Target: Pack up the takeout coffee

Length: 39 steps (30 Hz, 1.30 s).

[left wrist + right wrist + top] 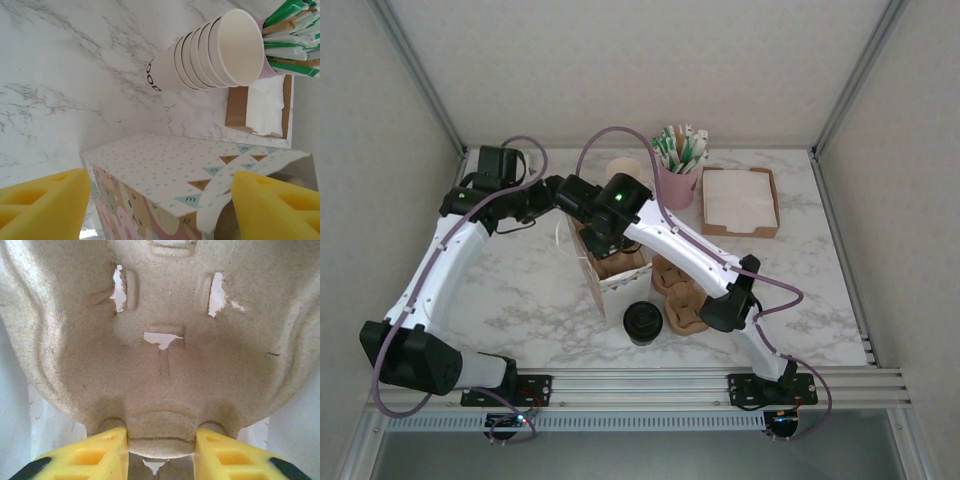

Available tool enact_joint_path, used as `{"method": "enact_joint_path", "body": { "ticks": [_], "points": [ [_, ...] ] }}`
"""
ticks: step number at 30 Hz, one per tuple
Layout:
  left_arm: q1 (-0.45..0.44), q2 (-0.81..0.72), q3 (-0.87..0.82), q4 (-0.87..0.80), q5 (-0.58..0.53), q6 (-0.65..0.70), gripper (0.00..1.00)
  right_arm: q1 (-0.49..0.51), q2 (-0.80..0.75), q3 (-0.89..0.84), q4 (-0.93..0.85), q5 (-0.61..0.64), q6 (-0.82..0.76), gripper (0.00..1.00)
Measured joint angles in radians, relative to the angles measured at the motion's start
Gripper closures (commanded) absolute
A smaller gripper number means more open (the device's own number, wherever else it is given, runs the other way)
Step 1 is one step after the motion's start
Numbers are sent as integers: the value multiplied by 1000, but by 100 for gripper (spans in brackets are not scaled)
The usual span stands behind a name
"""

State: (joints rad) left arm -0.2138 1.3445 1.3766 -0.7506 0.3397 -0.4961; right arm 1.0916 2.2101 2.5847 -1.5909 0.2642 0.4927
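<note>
The marble table carries everything, with the arm bases at 6 o'clock. The left arm rises along the 9 o'clock side and bends in toward the centre; the right arm runs from 5 o'clock up to the same spot. There stands the patterned bag, upright and open-topped, near the middle of the table. The napkin tray lies at 2 o'clock, well apart from the bag. A pulp carrier hangs inside the bag's mouth, and the right claw is clamped on a tab at its edge, one yellow pad on each side. A spare carrier lies on the table at the bag's 4 o'clock, just beside it. The left claw is spread wide at the bag's far corner, with the rim between its pads; whether they touch the paper I cannot tell. A cup stack stands at 12 o'clock behind the bag, next to a pink cup stuffed with sticks. The coffee, black-lidded, stands on the table at the bag's 6 o'clock, just beside it and the spare carrier.
</note>
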Motion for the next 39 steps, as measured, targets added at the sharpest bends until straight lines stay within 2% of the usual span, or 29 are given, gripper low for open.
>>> {"method": "enact_joint_path", "body": {
  "ticks": [7,18,39],
  "points": [
    [0,-68,-5,11,-7,-18,19,-6,0,-3,0,-20,-14,64],
    [0,-146,-19,14,-133,-67,19,-29,58,-59,16,-57,-37,62],
    [0,-189,-51,2,-193,-80,20,-60,131,-247,195,-120,-60,55]
  ]
}}
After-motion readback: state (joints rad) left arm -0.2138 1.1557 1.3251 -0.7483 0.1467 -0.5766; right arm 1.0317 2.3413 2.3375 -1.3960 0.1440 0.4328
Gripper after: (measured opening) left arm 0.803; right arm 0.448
